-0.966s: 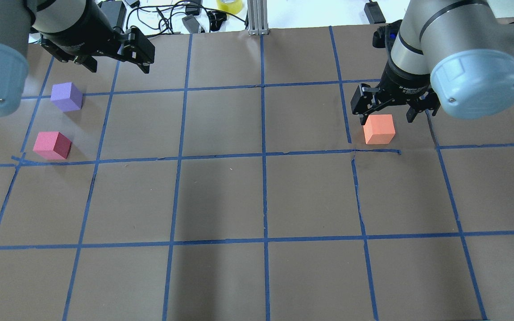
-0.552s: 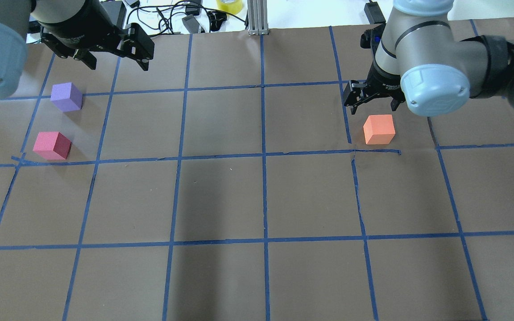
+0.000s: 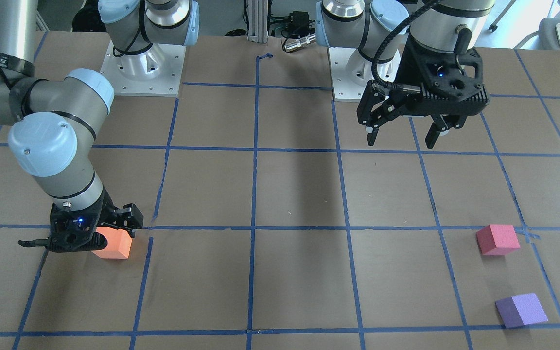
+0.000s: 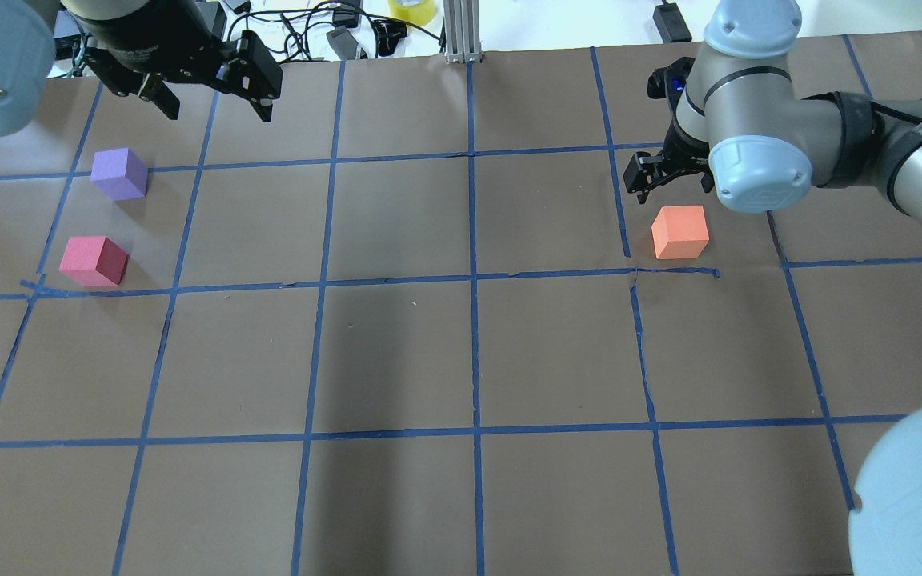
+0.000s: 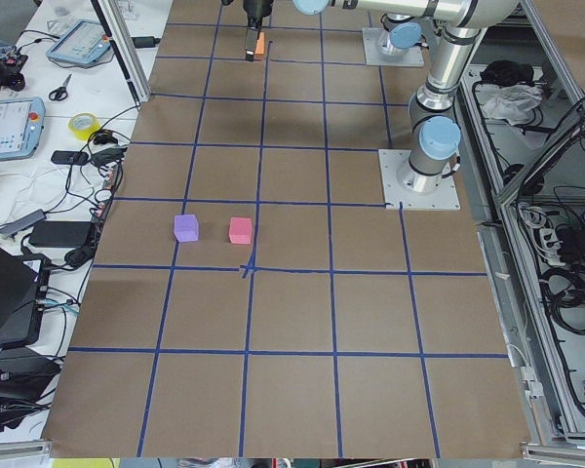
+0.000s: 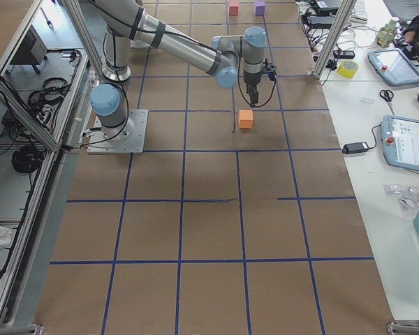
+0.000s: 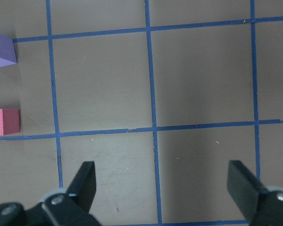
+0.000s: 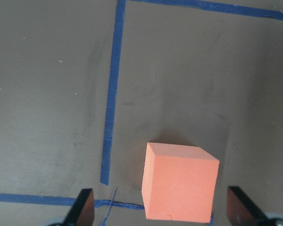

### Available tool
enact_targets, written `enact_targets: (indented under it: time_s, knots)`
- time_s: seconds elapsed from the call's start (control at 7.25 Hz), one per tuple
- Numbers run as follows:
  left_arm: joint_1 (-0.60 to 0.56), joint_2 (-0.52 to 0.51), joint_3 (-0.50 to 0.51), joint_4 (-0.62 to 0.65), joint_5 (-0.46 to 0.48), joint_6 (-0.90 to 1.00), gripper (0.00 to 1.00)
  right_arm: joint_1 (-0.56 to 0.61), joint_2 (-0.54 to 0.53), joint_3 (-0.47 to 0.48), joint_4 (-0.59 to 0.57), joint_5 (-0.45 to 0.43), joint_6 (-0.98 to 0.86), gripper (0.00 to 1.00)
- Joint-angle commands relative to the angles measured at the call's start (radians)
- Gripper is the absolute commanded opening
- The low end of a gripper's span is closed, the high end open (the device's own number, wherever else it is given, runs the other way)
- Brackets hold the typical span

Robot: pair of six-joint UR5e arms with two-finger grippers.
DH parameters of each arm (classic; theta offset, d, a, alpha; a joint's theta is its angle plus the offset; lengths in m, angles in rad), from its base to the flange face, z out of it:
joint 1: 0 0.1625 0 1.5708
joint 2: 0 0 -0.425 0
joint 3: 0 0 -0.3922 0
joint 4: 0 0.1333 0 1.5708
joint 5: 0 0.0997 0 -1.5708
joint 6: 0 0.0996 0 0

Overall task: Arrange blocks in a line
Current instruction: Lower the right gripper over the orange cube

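Observation:
The orange block (image 4: 679, 232) sits on the table on the right and shows in the right wrist view (image 8: 179, 181). My right gripper (image 4: 673, 186) is open and empty, hovering just above and beyond it; its wrist partly covers the block in the front view (image 3: 113, 248). The pinkish-red block (image 4: 94, 261) and the purple block (image 4: 118, 173) sit close together at the far left, apart from each other. My left gripper (image 4: 217, 108) is open and empty, raised near the far edge, to the right of the purple block.
The table (image 4: 397, 352) is covered in brown paper with a blue tape grid. Cables, a tape roll (image 4: 411, 8) and an aluminium post (image 4: 461, 32) lie beyond its far edge. The arm bases (image 3: 139, 68) stand on the robot's side.
My right arm has swung round and its gripper has come down toward the orange block. My left gripper has shifted slightly toward the far edge. The blocks have not moved.

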Motion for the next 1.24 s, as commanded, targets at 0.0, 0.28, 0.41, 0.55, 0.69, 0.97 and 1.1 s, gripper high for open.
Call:
enact_targets:
  time_s: [0.0,0.28,0.41,0.55,0.69,0.97,1.1]
  knots:
    - [-0.009,0.023,-0.100,0.022,0.004,-0.016,1.00,-0.032,0.030,0.016,-0.017,0.009,-0.013,1.00]
    - [-0.020,0.036,-0.111,0.027,0.005,-0.005,1.00,-0.036,0.058,0.016,-0.017,0.009,-0.013,1.00]
    - [-0.020,0.036,-0.103,0.035,0.004,0.001,1.00,-0.036,0.062,0.016,-0.017,0.009,-0.009,1.00]
    - [-0.020,0.030,-0.101,0.053,0.001,0.002,1.00,-0.036,0.079,0.016,-0.017,0.009,-0.009,1.00]
    - [-0.022,0.030,-0.100,0.078,-0.005,0.001,1.00,-0.036,0.098,0.016,-0.018,0.009,-0.009,1.00]
    - [-0.022,0.044,-0.112,0.078,-0.001,0.001,1.00,-0.036,0.119,0.016,-0.017,0.009,-0.002,1.00]
    - [-0.022,0.033,-0.106,0.084,-0.004,0.001,1.00,-0.038,0.119,0.016,-0.017,0.009,-0.002,0.83]
